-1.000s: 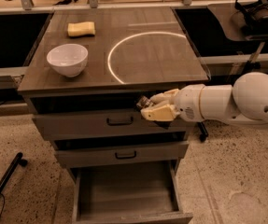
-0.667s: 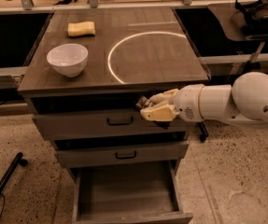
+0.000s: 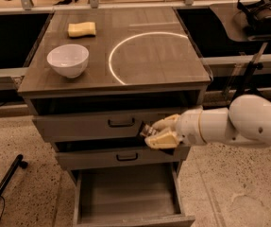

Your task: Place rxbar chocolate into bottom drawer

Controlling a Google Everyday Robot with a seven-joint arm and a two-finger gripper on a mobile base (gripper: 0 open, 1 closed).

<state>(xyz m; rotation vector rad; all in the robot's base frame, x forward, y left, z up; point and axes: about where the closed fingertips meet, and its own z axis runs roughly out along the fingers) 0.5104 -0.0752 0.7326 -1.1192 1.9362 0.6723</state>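
Observation:
My gripper (image 3: 155, 134) hangs in front of the cabinet, level with the gap between the top and middle drawers and right of their black handles. It is shut on the rxbar chocolate (image 3: 147, 130), of which only a small dark end with pale marks shows between the pale fingers (image 3: 162, 140). The bottom drawer (image 3: 135, 220) is pulled out below the gripper, a plain deep box with nothing in it. My white arm (image 3: 248, 124) reaches in from the right.
A white bowl (image 3: 68, 59) and a yellow sponge (image 3: 82, 29) sit on the left of the cabinet top. A pale ring is marked on the top (image 3: 149, 56). A side table with a black headset (image 3: 262, 11) stands at the right. A black leg of a stand rests on the floor at the left.
My gripper has moved down with the bar, from the top drawer's front to the gap above the middle drawer. Nothing else has moved.

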